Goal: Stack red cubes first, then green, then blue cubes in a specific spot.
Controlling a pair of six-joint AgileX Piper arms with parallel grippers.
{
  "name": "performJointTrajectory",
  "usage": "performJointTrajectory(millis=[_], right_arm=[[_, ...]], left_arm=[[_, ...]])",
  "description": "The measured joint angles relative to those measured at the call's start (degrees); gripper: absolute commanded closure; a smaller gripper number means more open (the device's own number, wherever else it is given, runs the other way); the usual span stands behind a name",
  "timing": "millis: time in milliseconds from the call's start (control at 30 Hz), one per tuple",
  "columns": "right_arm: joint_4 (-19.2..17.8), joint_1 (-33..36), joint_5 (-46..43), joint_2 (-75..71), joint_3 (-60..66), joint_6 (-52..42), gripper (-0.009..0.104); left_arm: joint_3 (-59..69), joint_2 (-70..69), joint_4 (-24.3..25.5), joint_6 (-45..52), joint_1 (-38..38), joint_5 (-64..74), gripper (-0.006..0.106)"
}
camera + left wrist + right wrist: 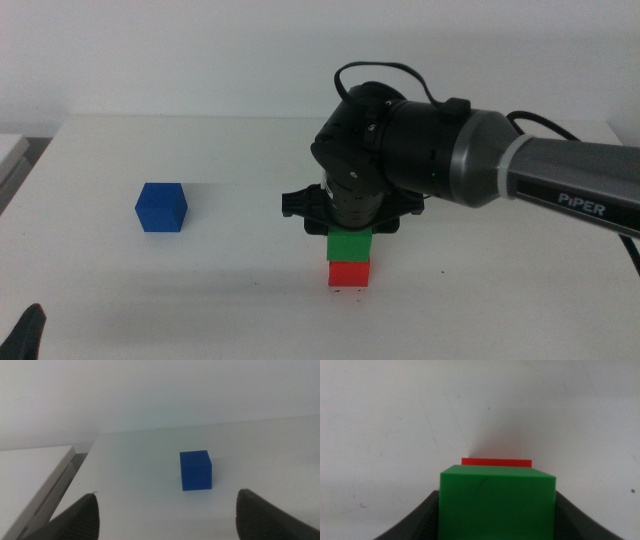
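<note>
While the right claw (350,232) pinches the green cube (350,245) between its jaws, that cube hovers just above the red cube (349,272), edges roughly aligned, near the front middle of the white worktop (230,150). Well apart to the left rests the blue cube (162,207), flat and slightly turned. Spread wide, the left claw (165,515) waits raised, facing it.
</note>
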Motion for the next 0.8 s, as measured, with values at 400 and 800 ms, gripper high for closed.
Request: performJointTrajectory(millis=[400, 800], right_arm=[[-0.44, 0.00, 0.00, 1.64, -0.03, -0.23, 0.094], [-1.90, 0.00, 0.00, 1.84, -0.03, 0.69, 0.094]], left_arm=[[0.00, 0.00, 0.00, 0.00, 0.00, 0.00, 0.007], [0.00, 0.00, 0.00, 0.00, 0.00, 0.00, 0.007]])
